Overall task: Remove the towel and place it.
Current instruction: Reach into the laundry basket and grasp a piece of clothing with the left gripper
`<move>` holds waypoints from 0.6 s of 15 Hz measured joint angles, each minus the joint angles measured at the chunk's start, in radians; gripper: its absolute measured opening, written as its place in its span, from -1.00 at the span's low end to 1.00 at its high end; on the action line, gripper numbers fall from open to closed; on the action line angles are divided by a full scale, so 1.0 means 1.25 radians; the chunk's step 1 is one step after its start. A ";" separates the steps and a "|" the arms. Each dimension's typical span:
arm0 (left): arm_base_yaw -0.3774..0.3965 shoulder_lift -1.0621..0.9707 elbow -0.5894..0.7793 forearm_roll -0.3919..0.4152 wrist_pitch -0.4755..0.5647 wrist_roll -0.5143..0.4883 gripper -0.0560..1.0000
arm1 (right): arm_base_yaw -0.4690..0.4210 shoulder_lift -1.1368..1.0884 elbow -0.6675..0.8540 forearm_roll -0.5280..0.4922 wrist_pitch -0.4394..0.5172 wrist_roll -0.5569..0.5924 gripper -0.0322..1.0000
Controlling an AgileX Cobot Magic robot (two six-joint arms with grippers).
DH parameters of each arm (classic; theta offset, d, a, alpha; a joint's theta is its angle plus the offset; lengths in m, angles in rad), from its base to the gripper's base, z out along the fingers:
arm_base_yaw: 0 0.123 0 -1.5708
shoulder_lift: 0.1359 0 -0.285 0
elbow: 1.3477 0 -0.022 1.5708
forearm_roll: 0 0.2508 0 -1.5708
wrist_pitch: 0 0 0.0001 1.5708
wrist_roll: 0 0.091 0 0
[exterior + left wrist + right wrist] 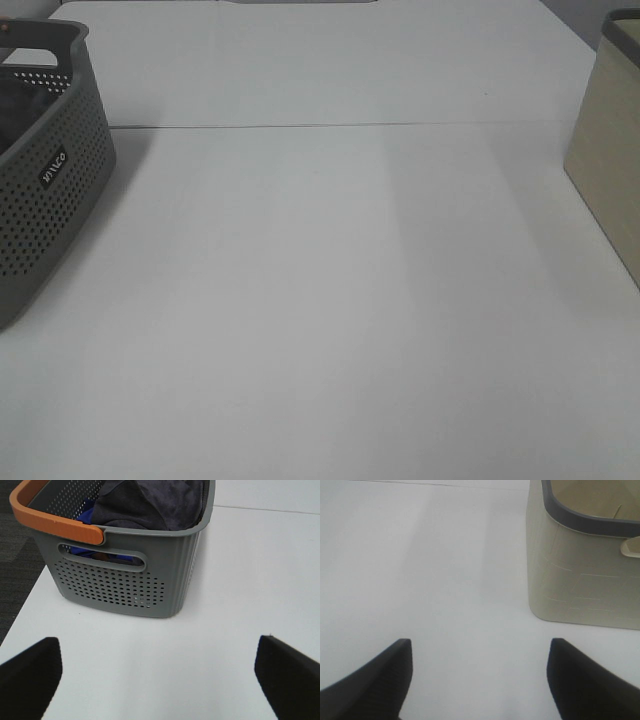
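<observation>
The dark charcoal towel [150, 502] lies bunched inside the grey perforated basket [125, 587], filling its upper part beside a blue cloth [85, 515]. In the exterior view only the basket [45, 190] shows at the left edge, with a dark patch of its contents inside. My left gripper [160, 672] hangs open over bare table a short way in front of the basket, its black fingers [30, 680] spread wide with nothing between them. Beside a beige bin [585, 575], my right gripper [480, 675] is open too and holds nothing. Neither arm shows in the exterior view.
The basket has an orange handle [55, 522] swung to one side and a cut-out grip in its wall. The beige bin [610, 150] with a dark rim stands at the right edge. A seam [330, 125] runs across the white table [320, 300].
</observation>
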 joint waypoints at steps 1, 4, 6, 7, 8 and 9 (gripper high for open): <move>0.000 0.000 0.000 0.000 0.000 0.000 0.98 | 0.000 0.000 0.000 0.000 0.000 0.000 0.47; 0.000 0.000 0.000 0.000 0.000 0.000 0.98 | 0.000 0.000 0.000 0.000 0.000 0.000 0.47; 0.000 0.000 0.000 0.000 0.000 0.000 0.98 | 0.000 0.000 0.000 0.000 0.000 0.000 0.47; 0.000 0.000 0.000 0.000 0.000 0.000 0.98 | 0.000 0.000 0.000 0.000 0.000 0.000 0.47; 0.000 0.000 0.000 0.000 0.000 0.000 0.98 | 0.000 0.000 0.000 0.000 0.000 0.000 0.47; 0.000 0.000 0.000 0.000 0.000 0.000 0.98 | 0.000 0.000 0.000 0.000 0.000 0.000 0.47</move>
